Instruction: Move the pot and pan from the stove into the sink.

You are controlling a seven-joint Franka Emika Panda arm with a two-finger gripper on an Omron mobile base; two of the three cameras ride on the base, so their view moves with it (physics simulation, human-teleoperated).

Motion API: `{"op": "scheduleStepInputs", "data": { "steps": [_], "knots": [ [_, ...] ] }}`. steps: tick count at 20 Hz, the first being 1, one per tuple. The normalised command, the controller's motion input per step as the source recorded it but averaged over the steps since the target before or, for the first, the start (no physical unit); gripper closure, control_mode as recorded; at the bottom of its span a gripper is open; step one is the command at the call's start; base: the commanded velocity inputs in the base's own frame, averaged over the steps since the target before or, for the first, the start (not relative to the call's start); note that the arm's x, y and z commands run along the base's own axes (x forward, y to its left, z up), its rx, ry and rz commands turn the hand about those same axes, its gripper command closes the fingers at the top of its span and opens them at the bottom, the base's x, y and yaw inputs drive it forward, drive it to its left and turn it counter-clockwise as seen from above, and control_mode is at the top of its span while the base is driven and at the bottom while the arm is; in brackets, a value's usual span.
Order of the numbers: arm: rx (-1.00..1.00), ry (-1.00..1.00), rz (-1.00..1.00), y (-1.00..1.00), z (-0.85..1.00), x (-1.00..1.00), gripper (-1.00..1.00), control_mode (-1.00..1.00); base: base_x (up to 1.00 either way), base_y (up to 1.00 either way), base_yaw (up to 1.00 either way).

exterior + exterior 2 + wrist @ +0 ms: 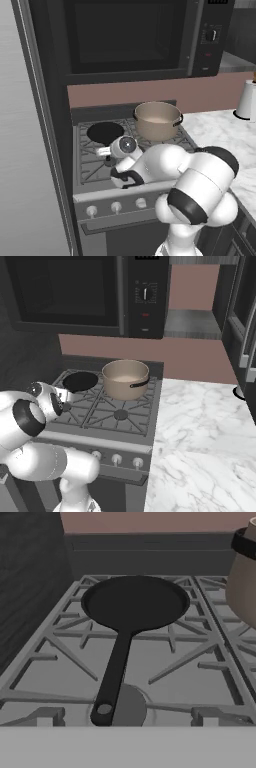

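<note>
Flat matte-black round pan (134,603), thin straight handle, on ridged grey stove (200,662) grates

White robot arm with dark joints

The arm (200,185) is built of glossy white, rounded shells, bulging like fat cylinders and balls. Black bands ring the joints between the shells, one wide band crossing the biggest segment. Near the hand a round silver-grey cap sits on a short white drum, with a thin black loop beside it. No cables or markings can be made out.
</note>
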Motion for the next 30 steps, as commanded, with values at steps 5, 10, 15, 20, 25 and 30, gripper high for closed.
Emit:
{"op": "scheduleStepInputs", "data": {
  "steps": [5, 10, 15, 20, 25, 30],
  "knots": [
    [0.06, 0.10, 0.02, 0.00, 0.00, 0.11, -1.00, -1.00, 0.00, 0.00, 0.00],
    [0.00, 0.00, 0.00, 0.00, 0.00, 0.02, -1.00, -1.00, 0.00, 0.00, 0.00],
    [0.00, 0.02, 0.00, 0.06, 0.00, 0.26, -1.00, -1.00, 0.00, 0.00, 0.00],
    [0.00, 0.05, 0.00, 0.19, -0.02, 0.33, -1.00, -1.00, 0.00, 0.00, 0.00],
    [0.00, 0.02, 0.00, 0.13, -0.07, 0.10, -1.00, -1.00, 0.00, 0.00, 0.00],
    [0.00, 0.00, 0.00, 0.00, 0.00, 0.00, -1.00, -1.00, 0.00, 0.00, 0.00]
  ]
}}
